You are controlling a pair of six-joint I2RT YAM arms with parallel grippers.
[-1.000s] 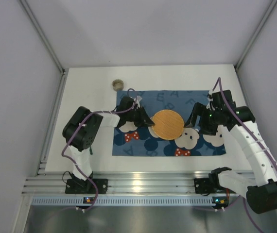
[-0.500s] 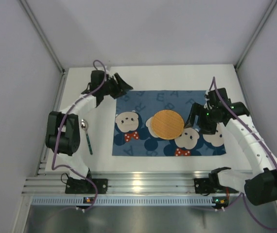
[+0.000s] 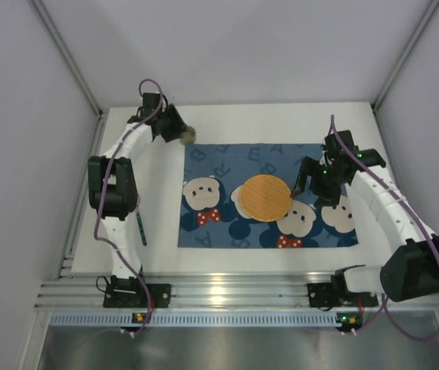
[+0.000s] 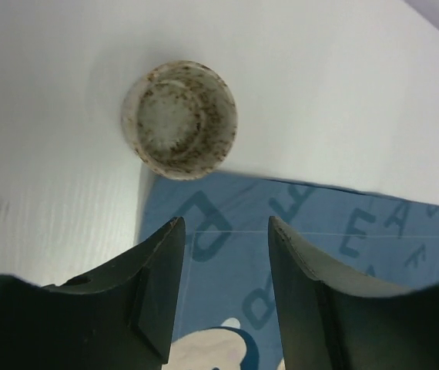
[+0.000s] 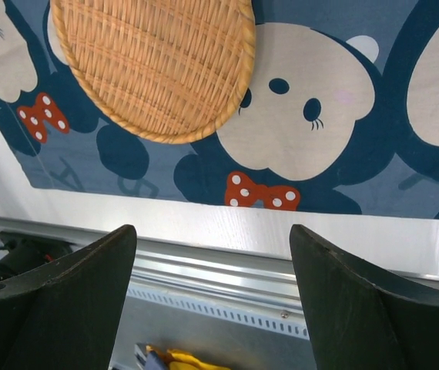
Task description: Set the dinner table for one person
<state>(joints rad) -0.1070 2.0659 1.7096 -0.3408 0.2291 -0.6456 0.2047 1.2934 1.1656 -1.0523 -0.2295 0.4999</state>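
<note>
Reaching for the small cup point(image 4: 179, 120), which stood on the white bench point(image 4: 343, 92) just beside the far corner of the blue mat point(image 4: 320, 254), you had the left hand point(image 4: 223, 231) open short of it and needed to centre the cup between the fingers before closing.

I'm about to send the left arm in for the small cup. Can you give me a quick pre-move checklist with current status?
1. The left gripper is open and empty: ok.
2. The cup stands upright, mouth up: ok.
3. The cup is lined up with the gap between the fingers: not ok. It sits ahead and to the left.
4. The cup is clear of the placemat corner: cannot tell. The two meet in the left wrist view.
5. The right gripper is open and empty, away from the cup: ok.
</note>
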